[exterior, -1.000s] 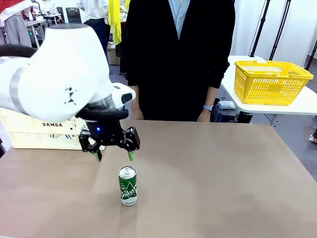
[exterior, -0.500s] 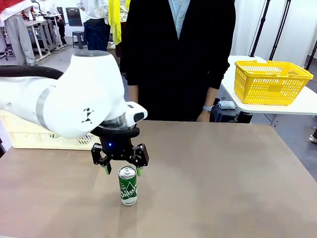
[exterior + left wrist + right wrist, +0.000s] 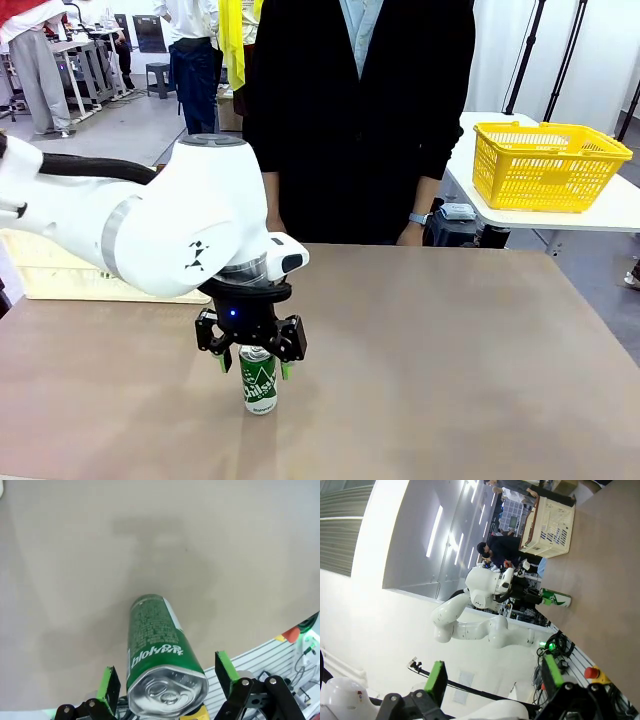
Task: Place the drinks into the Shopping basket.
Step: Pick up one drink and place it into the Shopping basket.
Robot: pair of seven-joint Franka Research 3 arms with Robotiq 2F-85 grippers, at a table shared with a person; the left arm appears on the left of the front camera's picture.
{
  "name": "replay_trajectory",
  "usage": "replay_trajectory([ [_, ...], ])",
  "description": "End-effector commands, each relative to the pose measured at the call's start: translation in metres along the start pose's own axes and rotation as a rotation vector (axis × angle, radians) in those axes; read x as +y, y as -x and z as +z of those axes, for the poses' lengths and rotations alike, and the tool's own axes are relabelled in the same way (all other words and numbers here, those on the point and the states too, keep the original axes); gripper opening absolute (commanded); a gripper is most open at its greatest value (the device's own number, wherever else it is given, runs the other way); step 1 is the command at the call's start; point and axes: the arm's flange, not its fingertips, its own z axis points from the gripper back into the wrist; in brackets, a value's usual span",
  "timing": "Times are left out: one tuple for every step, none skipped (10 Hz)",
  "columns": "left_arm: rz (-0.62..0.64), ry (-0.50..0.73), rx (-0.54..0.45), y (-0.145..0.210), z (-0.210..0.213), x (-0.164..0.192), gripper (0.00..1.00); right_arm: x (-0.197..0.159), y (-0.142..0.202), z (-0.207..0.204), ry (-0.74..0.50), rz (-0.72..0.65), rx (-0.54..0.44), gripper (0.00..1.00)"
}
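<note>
Green can [image 3: 259,382] stands upright on the table [image 3: 450,350], near the front edge, left of centre. Left gripper [image 3: 251,364] is over its silver top, pads to either side of the upper body, at 9 and 3 o'clock of the can; jaws wide, nothing held. Judgement: a straddle pose set up for a side pinch near the top, leaving the base free to lift clear

Basket [image 3: 40,270] sits at 10 o'clock from the can, at the table's left edge, mostly behind the left arm. Short carry expected. Person [image 3: 360,110] stands at the far side, 12 o'clock

Left wrist view gives what the front view cannot: clear gaps between can [image 3: 162,655] and both pads [image 3: 109,685], no contact yet, can roughly centred between them

Right gripper [image 3: 492,676] is spread wide and empty, held well off the table. Its view shows the basket [image 3: 547,525] unobstructed, slotted cream walls, plus can [image 3: 555,599] and left arm side-on

Contents of basket cannot be told
</note>
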Motion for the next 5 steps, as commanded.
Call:
replay_trajectory([
  [-0.033,-0.022,-0.004,-0.0060,-0.0084,-0.0015,1.00,0.0048,-0.0008,0.0015,-0.002,-0.013,-0.004,1.00],
  [-0.031,-0.031,-0.028,-0.0081,-0.0112,-0.0008,1.00,0.0048,-0.0008,0.0015,-0.002,-0.013,-0.004,1.00],
  [-0.027,-0.042,-0.052,-0.0094,-0.0119,-0.0004,1.00,0.0048,-0.0008,0.0015,-0.002,-0.013,-0.004,1.00],
  [-0.025,-0.051,-0.069,-0.0096,-0.0130,-0.0002,1.00,0.0048,-0.0008,0.0015,-0.002,-0.013,-0.004,1.00],
  [-0.026,-0.046,-0.075,-0.0094,-0.0139,-0.0006,1.00,0.0048,-0.0008,0.0015,-0.002,-0.013,-0.004,1.00],
])
